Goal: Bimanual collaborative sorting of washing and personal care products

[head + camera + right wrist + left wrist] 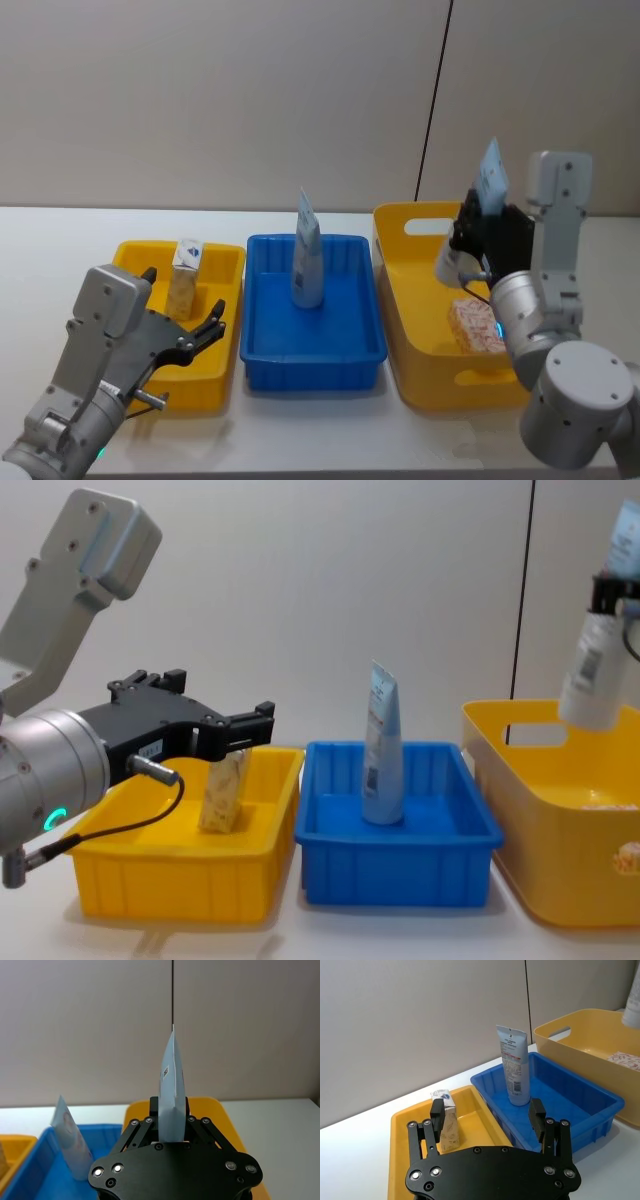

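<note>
Currently, three bins in a row on the white table (300, 440): small yellow bin (215, 375) at left, blue bin (312, 365) in the middle, large yellow bin (430, 375) at right.

Left gripper (213, 325): poised above the near part of the small yellow bin, fingers spread, nothing between them. In the left wrist view, left gripper (487, 1115) aimed toward the far side of the bins.

Small beige-yellow packet (184, 277): upright in the far part of the small yellow bin, just beyond the left gripper and not touching it.

Pale-blue upright tube (307, 252): standing on its cap inside the blue bin, toward the far half, flat sealed end up.

Right gripper (478, 235): raised over the far part of the large yellow bin, pinching the pale-blue and white tube near its middle. Tube held clear of the bin floor, upper edge pointing up above the fingers, white lower end hanging below them. In the right wrist view, tube (172, 1087) seen edge-on between the closed fingers.

White carton with red-orange leaf print (474, 326): lying flat on the floor of the large yellow bin, near the right arm.
</note>
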Robot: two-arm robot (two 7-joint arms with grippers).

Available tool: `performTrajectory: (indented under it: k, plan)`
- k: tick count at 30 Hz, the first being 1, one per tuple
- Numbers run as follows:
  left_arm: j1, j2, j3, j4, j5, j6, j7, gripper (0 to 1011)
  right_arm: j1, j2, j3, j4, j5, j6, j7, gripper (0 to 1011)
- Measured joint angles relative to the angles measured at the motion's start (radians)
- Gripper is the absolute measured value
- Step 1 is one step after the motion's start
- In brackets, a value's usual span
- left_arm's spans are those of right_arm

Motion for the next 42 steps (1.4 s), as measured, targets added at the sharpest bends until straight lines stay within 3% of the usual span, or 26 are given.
performTrajectory:
  k: [11,33,42]
  plan:
    - [0.000,0.000,0.000,0.000,0.000,0.000,0.000,1002,-0.032,0.003,0.026,0.024,-0.024,0.061,-0.031,178]
    - [0.000,0.000,0.000,0.000,0.000,0.000,0.000,1002,-0.025,-0.009,0.027,0.129,-0.058,0.022,-0.042,175]
    - [0.000,0.000,0.000,0.000,0.000,0.000,0.000,1002,-0.021,-0.013,0.026,0.144,-0.063,0.008,-0.038,434]
